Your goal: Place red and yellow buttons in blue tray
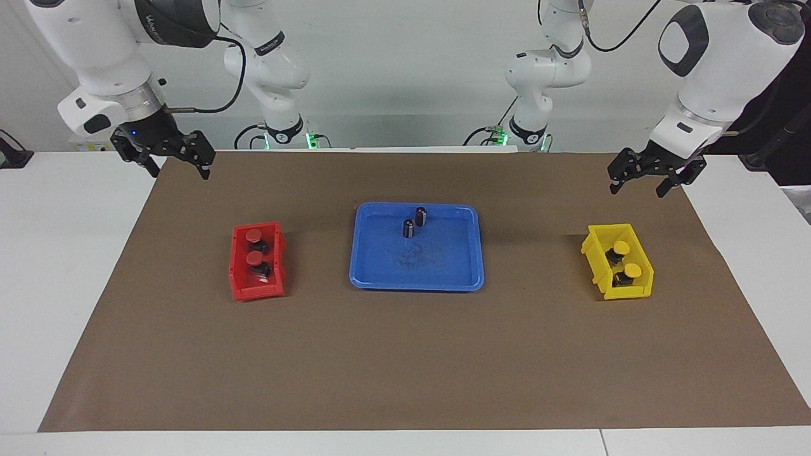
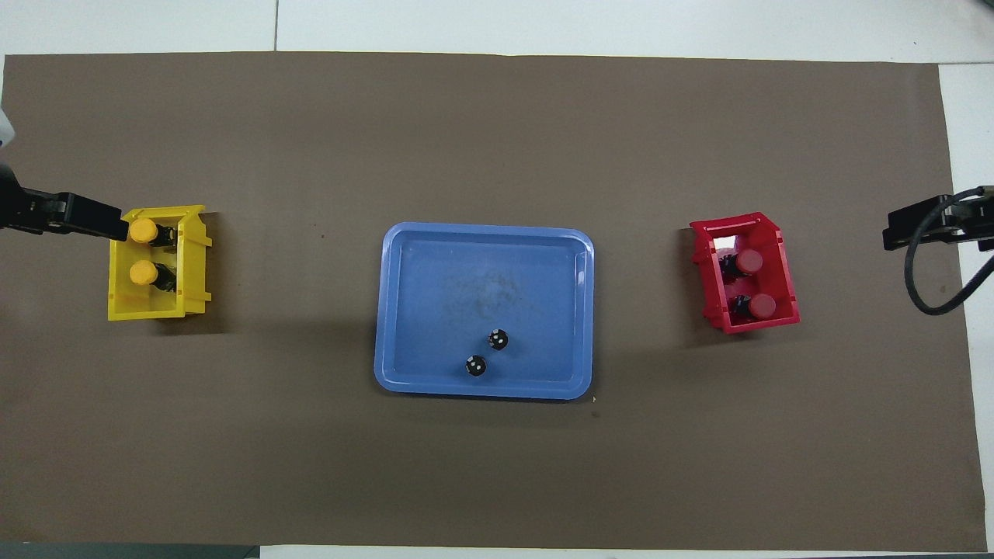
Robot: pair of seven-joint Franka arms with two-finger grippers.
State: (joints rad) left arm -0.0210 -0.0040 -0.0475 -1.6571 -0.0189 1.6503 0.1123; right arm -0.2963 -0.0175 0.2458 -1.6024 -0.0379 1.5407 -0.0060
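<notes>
The left claw point(image 1: 640, 178) hangs in the air over the brown mat point(image 1: 405, 354) at the left arm's end of the counter point(image 1: 57, 266), its fingers apart and holding nothing. The right claw point(image 1: 171, 161) hangs over the mat's edge at the right arm's end, fingers likewise apart and empty.

In the middle of the mat lies the blue tray point(image 1: 466, 278). 2 dark cylinders point(image 1: 415, 223) stand upright in it, close together, in the part of the tray nearest the robots. No button is in the tray.

Toward the left arm's end sits the yellow bin point(image 1: 599, 278), well apart from the tray, with the 2 yellow buttons point(image 1: 627, 259) inside it, 1 nearer the robots than the other. Toward the right arm's end sits the red bin point(image 1: 244, 288), also well apart from the tray, holding the 2 red buttons point(image 1: 255, 247) arranged the same way.

The rest of the mat, farther from the robots, is plain brown.
</notes>
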